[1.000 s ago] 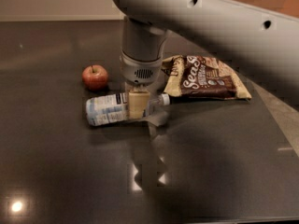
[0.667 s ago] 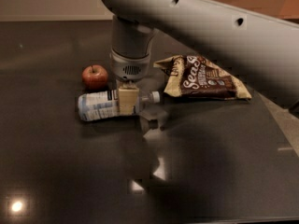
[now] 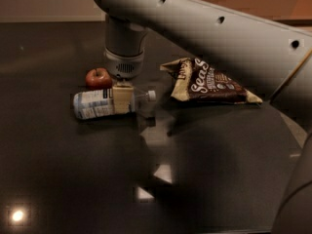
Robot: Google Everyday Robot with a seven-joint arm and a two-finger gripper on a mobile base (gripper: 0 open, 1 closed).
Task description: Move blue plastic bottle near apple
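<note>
The blue plastic bottle (image 3: 92, 104) lies on its side on the dark table, white cap pointing right. The small red apple (image 3: 98, 78) sits just behind the bottle, a short gap away. My gripper (image 3: 123, 99) comes straight down from the big grey arm and is opening at the bottle's neck end; one tan finger pad (image 3: 123, 97) shows across the front of the bottle. The far finger is hidden behind the bottle.
A brown-and-tan snack bag (image 3: 209, 84) lies to the right of the bottle's cap. The grey arm crosses the upper right of the view. The dark glossy table (image 3: 73, 179) reflects light spots at the front.
My gripper has moved left with the bottle in it. The bottle now lies right in front of the apple, farther from the snack bag. The apple and the bag have not moved.
</note>
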